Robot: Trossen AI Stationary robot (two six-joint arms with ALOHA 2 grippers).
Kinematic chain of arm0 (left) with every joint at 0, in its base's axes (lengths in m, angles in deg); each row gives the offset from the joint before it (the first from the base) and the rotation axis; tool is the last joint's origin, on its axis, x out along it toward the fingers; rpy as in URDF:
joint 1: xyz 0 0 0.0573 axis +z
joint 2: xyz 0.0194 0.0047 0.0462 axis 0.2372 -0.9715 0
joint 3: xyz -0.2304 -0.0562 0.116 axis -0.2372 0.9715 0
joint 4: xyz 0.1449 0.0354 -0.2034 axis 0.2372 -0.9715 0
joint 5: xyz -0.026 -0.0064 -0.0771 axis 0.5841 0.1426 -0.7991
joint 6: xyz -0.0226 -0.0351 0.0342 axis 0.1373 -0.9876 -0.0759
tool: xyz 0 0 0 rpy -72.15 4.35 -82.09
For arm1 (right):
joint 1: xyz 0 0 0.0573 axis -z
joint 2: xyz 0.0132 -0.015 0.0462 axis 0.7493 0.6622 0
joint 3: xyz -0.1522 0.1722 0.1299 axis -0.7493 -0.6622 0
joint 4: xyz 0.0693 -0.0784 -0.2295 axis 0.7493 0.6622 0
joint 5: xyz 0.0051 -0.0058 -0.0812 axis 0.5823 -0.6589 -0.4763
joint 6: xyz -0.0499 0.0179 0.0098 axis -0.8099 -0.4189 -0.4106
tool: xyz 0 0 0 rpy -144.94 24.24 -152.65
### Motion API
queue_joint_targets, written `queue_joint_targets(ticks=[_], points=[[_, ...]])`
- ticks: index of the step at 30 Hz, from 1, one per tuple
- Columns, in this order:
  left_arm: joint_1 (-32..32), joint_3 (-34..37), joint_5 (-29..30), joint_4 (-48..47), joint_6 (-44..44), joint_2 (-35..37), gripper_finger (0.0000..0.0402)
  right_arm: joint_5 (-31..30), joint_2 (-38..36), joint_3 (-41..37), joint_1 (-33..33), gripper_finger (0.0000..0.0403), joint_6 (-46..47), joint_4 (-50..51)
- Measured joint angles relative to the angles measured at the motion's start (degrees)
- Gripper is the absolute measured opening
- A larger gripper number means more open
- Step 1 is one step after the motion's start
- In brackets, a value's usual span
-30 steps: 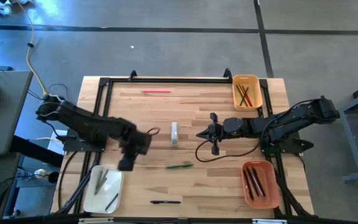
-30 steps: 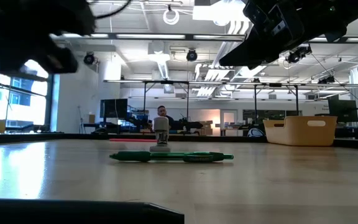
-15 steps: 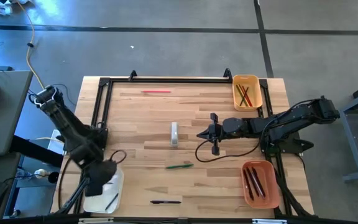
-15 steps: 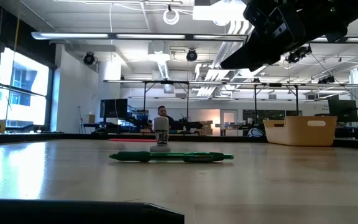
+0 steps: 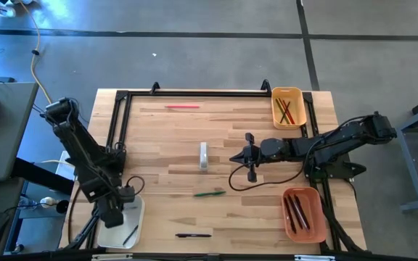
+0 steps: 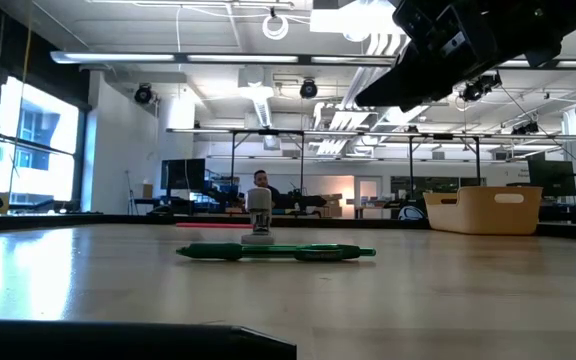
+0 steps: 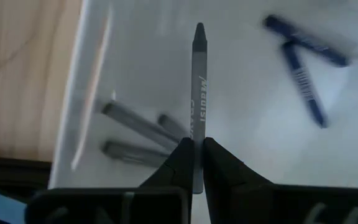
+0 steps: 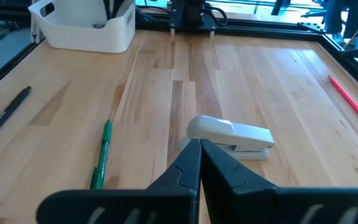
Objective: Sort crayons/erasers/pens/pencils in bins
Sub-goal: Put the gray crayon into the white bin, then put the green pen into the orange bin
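Observation:
My left gripper (image 5: 115, 214) hovers over the cream-white bin (image 5: 122, 226) at the table's near left corner, shut on a grey crayon (image 7: 197, 81). Grey crayons (image 7: 135, 124) and blue crayons (image 7: 304, 62) lie on that bin's floor (image 7: 247, 118). My right gripper (image 5: 234, 156) waits shut above mid-table, touching nothing. On the wood lie a green pen (image 5: 210, 193), a black pen (image 5: 193, 235) near the front edge and a red pencil (image 5: 183, 106) at the far side. My left gripper (image 7: 197, 146) pinches the grey crayon at its blunt end (image 7: 196, 152) between its two fingers. The fingers point steeply down from above. The crayon sticks out past the fingertips, tip (image 7: 199, 30) foremost, lifted clear above the bin's floor.
A white stapler-like object (image 5: 203, 156) lies mid-table just ahead of my right gripper (image 8: 199, 146). The small yellow-orange bin (image 5: 289, 107) with pencils stands at the far right, the larger orange bin (image 5: 303, 214) with dark sticks at the near right. Black frame rails edge the table.
My left gripper has swung from left of mid-table toward the near left corner and come down over the cream-white bin, its wrist rolling on the way. It has left the low view and has stayed shut.

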Motion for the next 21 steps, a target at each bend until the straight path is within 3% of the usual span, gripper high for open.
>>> queue_joint_targets(ticks=[7, 14, 17, 21], points=[[0.02, 1.78, -0.35, 1.4, 0.05, 0.0, 0.0051, 0.0, -0.02, 0.0, 0.0, 0.0, 0.09, -0.29], [0.02, -0.39, -5.34, 2.78, -0.13, 0.11, 0.0109, -0.01, -0.01, 0.0, 0.04, 0.0, 0.1, -0.45], [0.06, -3.68, -5.3, 0.79, 2.54, 0.68, 0.011, 0.0, 0.0, 0.0, 0.04, 0.0, 0.56, -0.45], [1.43, -7.81, 2.11, -2.06, 8.8, 2.94, 0.0079, -0.02, 0.0, 0.0, 0.04, 0.0, 1.48, -0.65]])
